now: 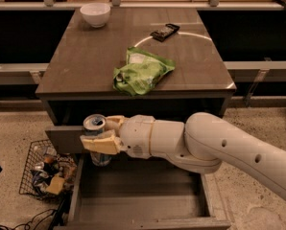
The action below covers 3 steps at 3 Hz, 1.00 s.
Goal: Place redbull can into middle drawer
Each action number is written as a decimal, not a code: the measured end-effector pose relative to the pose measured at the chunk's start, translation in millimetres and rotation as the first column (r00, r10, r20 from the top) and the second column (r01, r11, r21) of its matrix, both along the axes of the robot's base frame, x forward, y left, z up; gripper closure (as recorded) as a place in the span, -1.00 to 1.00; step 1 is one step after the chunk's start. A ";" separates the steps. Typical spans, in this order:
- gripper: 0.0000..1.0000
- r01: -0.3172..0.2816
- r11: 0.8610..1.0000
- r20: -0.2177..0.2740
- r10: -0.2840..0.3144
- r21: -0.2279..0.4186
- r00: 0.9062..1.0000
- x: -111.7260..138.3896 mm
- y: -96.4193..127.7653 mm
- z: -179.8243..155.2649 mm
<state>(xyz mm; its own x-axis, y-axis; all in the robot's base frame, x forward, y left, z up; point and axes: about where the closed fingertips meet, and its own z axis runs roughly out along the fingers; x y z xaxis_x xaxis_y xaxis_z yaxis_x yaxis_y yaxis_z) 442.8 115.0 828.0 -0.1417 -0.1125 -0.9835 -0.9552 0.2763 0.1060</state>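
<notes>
My gripper [103, 134] clasps the redbull can [95, 124] over the back left corner of the middle drawer [143, 195]. Beyond the gripper, up on the table [80, 66], lies a bag [142, 71], with a bowl [95, 14] farther back. Left of the gripper and lower stands a basket [44, 171].

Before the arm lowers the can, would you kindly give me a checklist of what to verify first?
1. Grip: pincer shut on the can, in front of the table, near its left corner: ok.
2. Can upright: ok.
3. Drawer pulled out, floor bare: ok.
4. Can fully inside the drawer's left wall: cannot tell; it hangs close to that wall.
5. Green bag and bowl on the tabletop, away from the downward path: ok.
</notes>
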 end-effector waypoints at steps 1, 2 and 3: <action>1.00 0.015 1.000 0.000 -0.015 -0.006 1.000 -0.6 3.0 -14.6; 1.00 0.056 0.998 -0.002 -0.056 0.010 0.998 -16.4 4.3 -51.4; 1.00 0.102 0.995 0.019 -0.102 0.001 0.995 -44.0 6.0 -114.5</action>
